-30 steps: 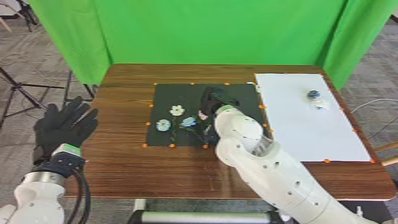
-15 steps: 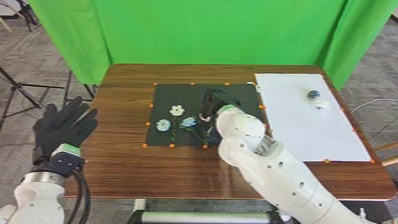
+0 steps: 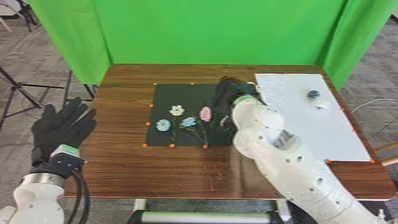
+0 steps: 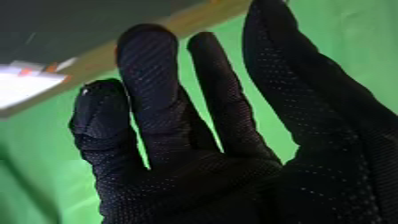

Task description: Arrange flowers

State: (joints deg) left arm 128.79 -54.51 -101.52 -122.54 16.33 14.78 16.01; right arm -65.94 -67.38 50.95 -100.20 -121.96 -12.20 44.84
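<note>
Fingers spread, hovering with the right hand [image 3: 234,96] just right of the pink flower [image 3: 206,114]; holding the left hand [image 3: 62,127] open beyond the table's [image 3: 133,170] left edge.

Robotics lab with green backdrop [image 3: 218,37]

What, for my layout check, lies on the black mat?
A white flower, two blue flowers, a pink flower, a small pale piece. The black-gloved right robot hand hides part of the mat and anything there.
</note>
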